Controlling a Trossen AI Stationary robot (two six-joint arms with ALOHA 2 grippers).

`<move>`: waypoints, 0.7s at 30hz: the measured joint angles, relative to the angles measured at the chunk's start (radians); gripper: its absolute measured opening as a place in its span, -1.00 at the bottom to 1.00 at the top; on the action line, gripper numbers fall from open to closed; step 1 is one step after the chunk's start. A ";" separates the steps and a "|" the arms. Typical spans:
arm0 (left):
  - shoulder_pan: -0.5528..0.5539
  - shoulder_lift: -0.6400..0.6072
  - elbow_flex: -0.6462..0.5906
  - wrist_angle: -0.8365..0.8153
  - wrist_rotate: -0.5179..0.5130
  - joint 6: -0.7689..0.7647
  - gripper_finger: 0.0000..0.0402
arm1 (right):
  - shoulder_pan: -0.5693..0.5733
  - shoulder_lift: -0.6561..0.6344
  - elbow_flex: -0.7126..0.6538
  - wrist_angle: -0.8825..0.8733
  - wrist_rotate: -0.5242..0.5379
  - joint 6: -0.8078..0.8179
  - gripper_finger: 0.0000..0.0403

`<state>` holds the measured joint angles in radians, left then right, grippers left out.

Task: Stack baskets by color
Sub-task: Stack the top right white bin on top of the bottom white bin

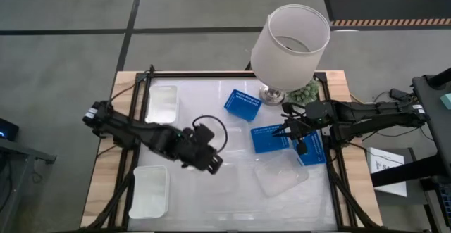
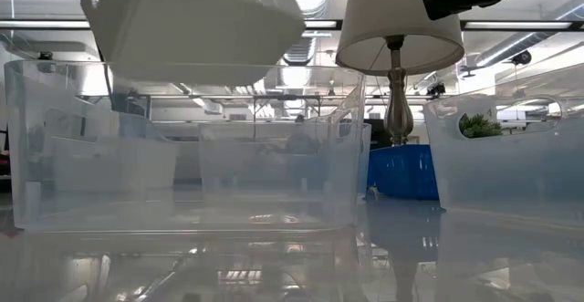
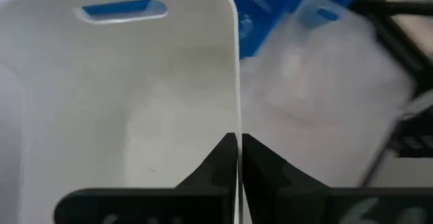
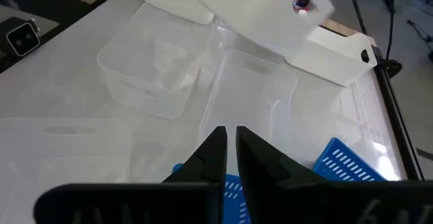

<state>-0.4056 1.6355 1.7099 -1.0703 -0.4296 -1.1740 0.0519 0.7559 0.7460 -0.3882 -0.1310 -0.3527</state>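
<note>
My left gripper (image 3: 239, 143) is shut on an opaque white basket (image 3: 122, 102). The low view shows that basket (image 2: 192, 28) up in the air, tilted. In the high view my left gripper (image 1: 213, 164) is over the table's middle. My right gripper (image 1: 285, 131) is at the right, shut and empty above a blue mesh basket (image 1: 269, 140). Two more blue baskets (image 1: 243, 105) (image 1: 312, 150) lie nearby. White baskets (image 1: 163, 103) (image 1: 149, 191) rest on their bottoms at the left. Clear baskets (image 4: 149, 68) (image 4: 250, 102) stand in the middle. My left gripper pinches one wall of the white basket at its rim (image 3: 237, 116), one finger inside the basket and one outside. The wall runs edge-on between the fingers. The basket is lifted clear of the table and tilted. My right gripper holds nothing, fingers slanting down from the table's right. In the right wrist view blue mesh (image 4: 230, 190) shows between and below the fingers, which touch no basket.
A lamp with a big white shade (image 1: 290, 43) and a metal foot (image 1: 273, 93) stands at the far edge, a small green plant (image 1: 306, 90) beside it. Another clear basket (image 1: 280, 177) lies at the near right. A black frame (image 1: 335, 169) borders the table.
</note>
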 joint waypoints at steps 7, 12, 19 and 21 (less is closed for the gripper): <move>-0.132 0.100 0.186 -0.183 -0.011 -0.290 -1.00 | 0.000 0.000 0.000 0.005 0.000 -0.014 -0.87; -0.219 0.160 0.285 -0.414 0.077 -0.529 -1.00 | 0.000 0.000 0.000 0.004 0.000 -0.014 -0.87; -0.324 0.195 0.312 -0.496 0.233 -0.759 -1.00 | 0.000 0.000 -0.004 0.005 -0.001 0.018 -0.87; -0.340 0.199 0.296 -0.500 0.277 -0.785 -1.00 | 0.000 0.000 -0.008 0.004 -0.001 0.027 -0.87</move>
<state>-0.7452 1.8342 2.0055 -1.5706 -0.1527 -1.9593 0.0521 0.7563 0.7377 -0.3840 -0.1318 -0.3256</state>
